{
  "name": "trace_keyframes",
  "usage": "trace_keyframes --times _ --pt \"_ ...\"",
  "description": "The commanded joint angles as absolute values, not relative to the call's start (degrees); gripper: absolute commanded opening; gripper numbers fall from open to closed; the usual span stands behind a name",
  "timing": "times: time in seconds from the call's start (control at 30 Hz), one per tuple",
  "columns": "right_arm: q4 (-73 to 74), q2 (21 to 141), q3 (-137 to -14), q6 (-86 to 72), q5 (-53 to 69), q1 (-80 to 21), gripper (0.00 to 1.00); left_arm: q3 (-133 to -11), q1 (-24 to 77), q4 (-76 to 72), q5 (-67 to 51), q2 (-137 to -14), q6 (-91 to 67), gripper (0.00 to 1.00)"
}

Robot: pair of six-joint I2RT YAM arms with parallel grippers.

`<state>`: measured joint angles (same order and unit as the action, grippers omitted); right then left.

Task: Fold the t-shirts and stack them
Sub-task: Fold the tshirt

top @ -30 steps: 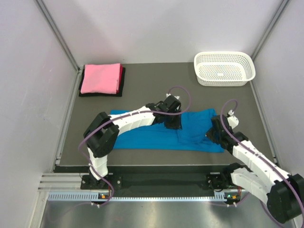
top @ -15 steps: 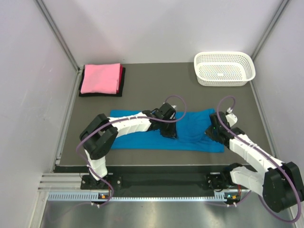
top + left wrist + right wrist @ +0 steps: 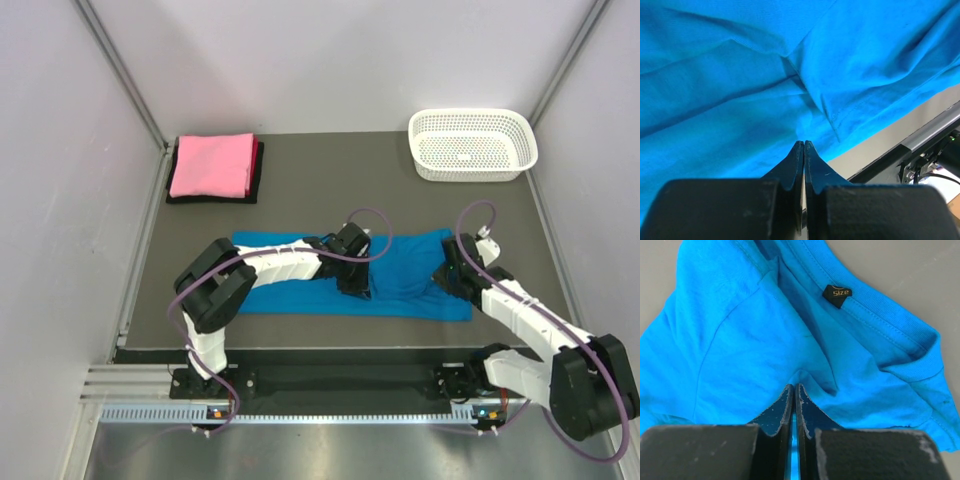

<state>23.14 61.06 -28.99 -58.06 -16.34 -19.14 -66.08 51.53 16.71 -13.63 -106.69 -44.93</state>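
The step in hand is the folding of the turquoise t-shirt, the last one left loose: it lies flattened into a long band across the counter toward 6 o'clock, just in front of the arm bases. The pink t-shirt sits folded on the dark t-shirt at about 10 o'clock, so the stack is begun, and a white basket stands apart at 2 o'clock. The left gripper is down on the band's near hem around its middle, fingers pressed together with no blue cloth between them. The right gripper is at the 3 o'clock end, by the collar and its size label, likewise closed, with cloth showing between its fingers. As I judge it, both grippers are set for a fold across the band's length. The next move calls for pinching the cloth with the left gripper too and lifting the two holds evenly, low enough that the lower layers stay flat, then carrying one end over the other so the edges meet. A thin pinch could slip, or drag the layer beneath it.
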Motion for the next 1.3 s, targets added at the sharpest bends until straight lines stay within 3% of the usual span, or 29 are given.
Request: trace_keyframes --times 0.0,0.53,0.7,0.8,1.27 --pt "20.4 61.1 -31.3 -57.7 -16.8 -18.3 0.00 -67.4 51.9 14.7 -13.7 -107.8 -45.4 0.02" --pt "19.1 61.5 -31.4 -57.8 -15.3 -17.3 0.00 -70.1 51.9 11.0 -17.5 -108.9 -46.5 0.04" --pt "18.8 61.5 -31.3 -58.0 -14.8 -17.2 0.00 -69.9 52.0 11.9 -16.1 -108.0 -45.4 0.27" --pt "18.7 61.5 -31.0 -58.0 -14.6 -17.3 0.00 -69.6 51.9 12.8 -14.2 -106.6 -46.3 0.34" --pt "18.5 61.1 -30.9 -57.8 -14.4 -17.0 0.00 -64.7 52.7 6.4 -14.3 -103.3 -49.1 0.37"
